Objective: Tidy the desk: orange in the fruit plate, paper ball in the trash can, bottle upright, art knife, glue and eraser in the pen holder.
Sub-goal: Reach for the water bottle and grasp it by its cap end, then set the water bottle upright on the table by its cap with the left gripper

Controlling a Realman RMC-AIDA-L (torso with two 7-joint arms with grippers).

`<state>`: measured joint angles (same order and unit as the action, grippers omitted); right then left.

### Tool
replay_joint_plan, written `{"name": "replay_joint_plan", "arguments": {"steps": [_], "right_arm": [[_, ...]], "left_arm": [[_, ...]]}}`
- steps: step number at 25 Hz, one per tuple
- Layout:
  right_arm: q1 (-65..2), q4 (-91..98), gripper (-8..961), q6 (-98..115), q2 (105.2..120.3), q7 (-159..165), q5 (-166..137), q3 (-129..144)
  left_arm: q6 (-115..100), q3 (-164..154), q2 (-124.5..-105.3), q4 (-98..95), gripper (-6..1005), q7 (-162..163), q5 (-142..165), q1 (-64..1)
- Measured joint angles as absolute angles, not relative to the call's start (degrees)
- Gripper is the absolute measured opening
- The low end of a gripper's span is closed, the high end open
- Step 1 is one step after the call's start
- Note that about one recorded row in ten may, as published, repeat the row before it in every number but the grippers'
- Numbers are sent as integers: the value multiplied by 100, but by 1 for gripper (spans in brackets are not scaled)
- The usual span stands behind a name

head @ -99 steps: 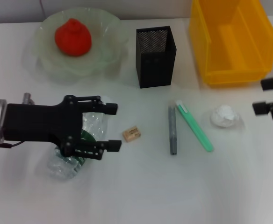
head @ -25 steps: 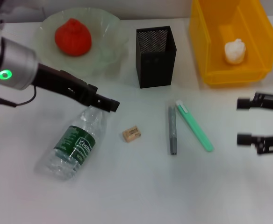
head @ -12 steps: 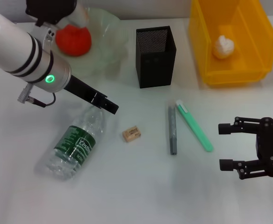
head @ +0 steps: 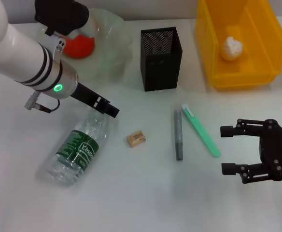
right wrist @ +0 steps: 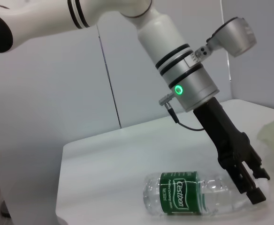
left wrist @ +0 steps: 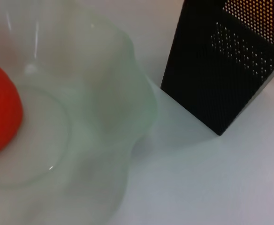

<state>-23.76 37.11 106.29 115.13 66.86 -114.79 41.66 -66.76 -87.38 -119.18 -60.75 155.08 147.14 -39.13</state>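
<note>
Bottle down flat on the desk, one only, its long axis running diagonally with the capped end aimed up toward the pen holder and the base toward the robot's near left. "Cestbon" is read in white on its dark green label. The left gripper is seen pressed at the neck end, the fingers spread apart; whether anything is pinched cannot be told. The right gripper is held above the desk with fingers spread, nothing between them, just beside the green art knife. One grey glue stick is laid alongside it, one eraser near the bottle. One orange is seated in the fruit plate, one paper ball in the trash can.
</note>
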Motion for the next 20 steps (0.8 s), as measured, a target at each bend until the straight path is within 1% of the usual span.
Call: {"name": "replay_joint_plan", "arguments": {"steps": [5,11,14,20], "right_arm": [[-2421,3711,839,10628,11483,6732,-11479,4156],[-2506,3737,839,10629,11467,6795,-11514,4155],[-2543,3731,839,10613,11464,6817,-11535,4155],[-2544,3709,839,10513,11461,6822,-11540,4138]], "left_arm": [[-6594,-9076,-11918,-6039,819,15487,14717,-3908],[-6586,-9304,-11918,-6128,639,15425,14790,-3857],[-6624,-9317,-11916,-6344,435,15352,14787,-3730],[-7039,-9027,-11881,-6986,435,14771,14287,-3247]]}}
